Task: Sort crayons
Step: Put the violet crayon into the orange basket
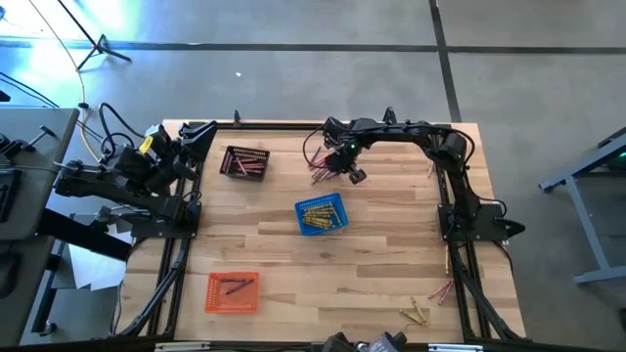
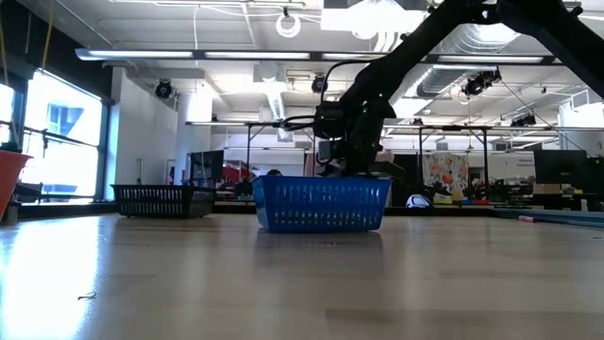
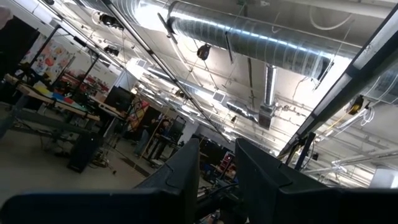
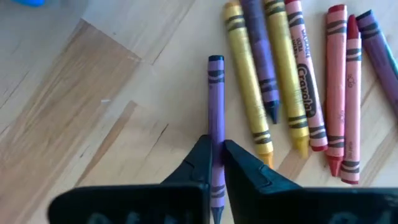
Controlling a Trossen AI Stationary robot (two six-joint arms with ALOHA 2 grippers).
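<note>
Now R pincer (image 4: 216,160) grips purple crayon (image 4: 216,118).

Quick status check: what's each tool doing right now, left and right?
Left tool: parked above the table's left side, aimed at the ceiling, fingers slightly apart, holding nothing.
Right tool: closed on a purple crayon lying on the table.

Place: industrial lab/workshop | Evidence: exposed ceiling ducts (image 3: 249,43), strip lights, workbenches (image 3: 56,102) (cluttered), concrete floor (image 1: 293,68)
</note>
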